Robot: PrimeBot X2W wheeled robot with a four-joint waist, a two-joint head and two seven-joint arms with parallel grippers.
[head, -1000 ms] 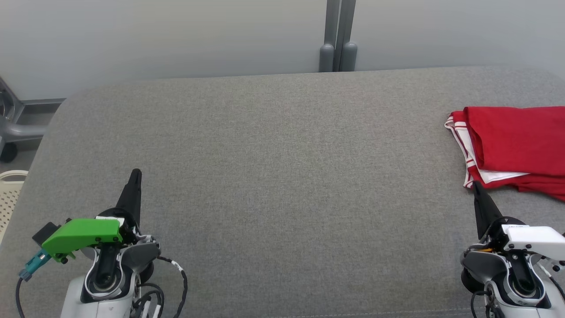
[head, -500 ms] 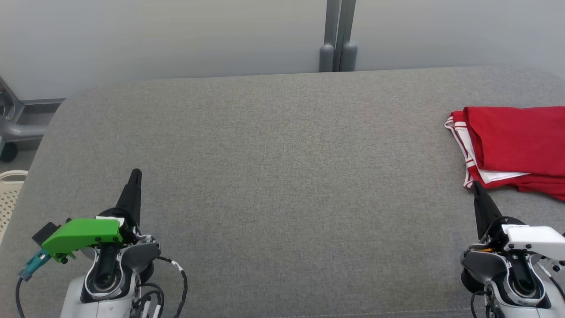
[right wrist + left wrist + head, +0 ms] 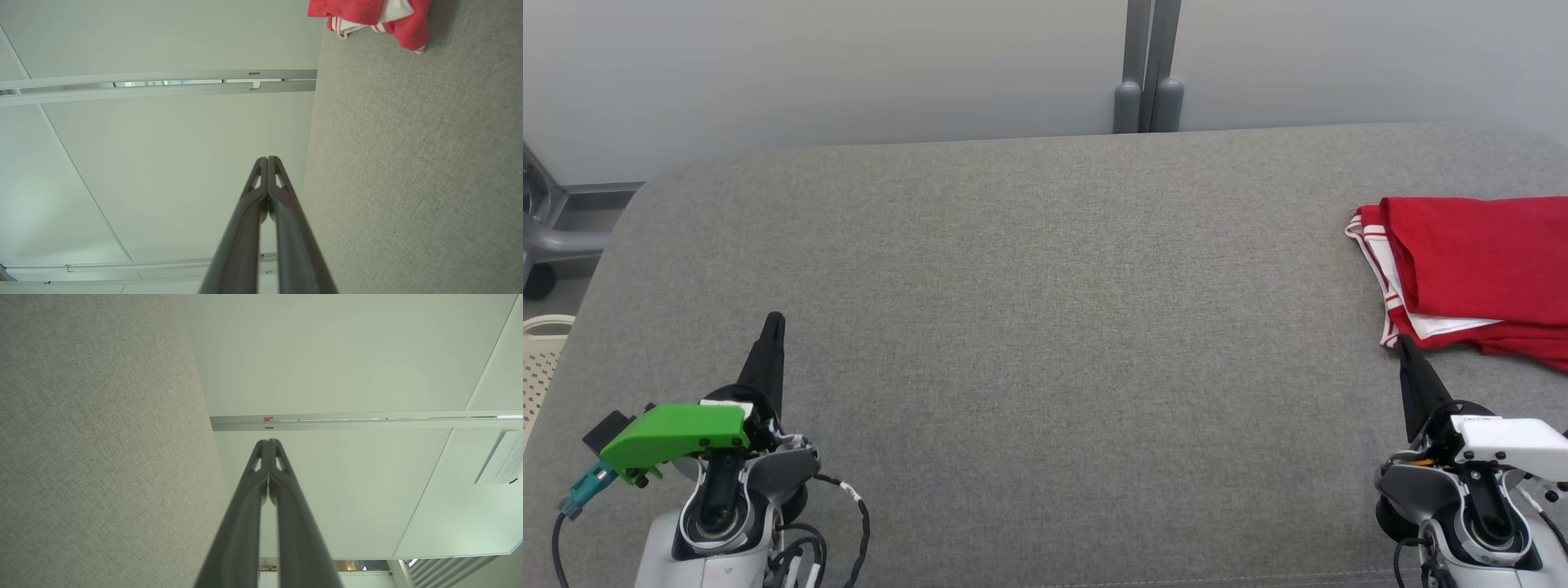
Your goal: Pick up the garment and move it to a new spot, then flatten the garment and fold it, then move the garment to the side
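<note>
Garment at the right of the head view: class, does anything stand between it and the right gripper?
Nothing visible does. The folded red garment lies on the grey surface just ahead of the right gripper, which is shut. In the right wrist view, bare surface lies between them.

Bright, even light; soft, faint shadows.

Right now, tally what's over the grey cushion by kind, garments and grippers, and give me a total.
Garments: 1, the red garment, lying folded on the robot's right.
Grippers: 2, the left gripper and the right gripper, both shut and empty.
Total: 3
</note>
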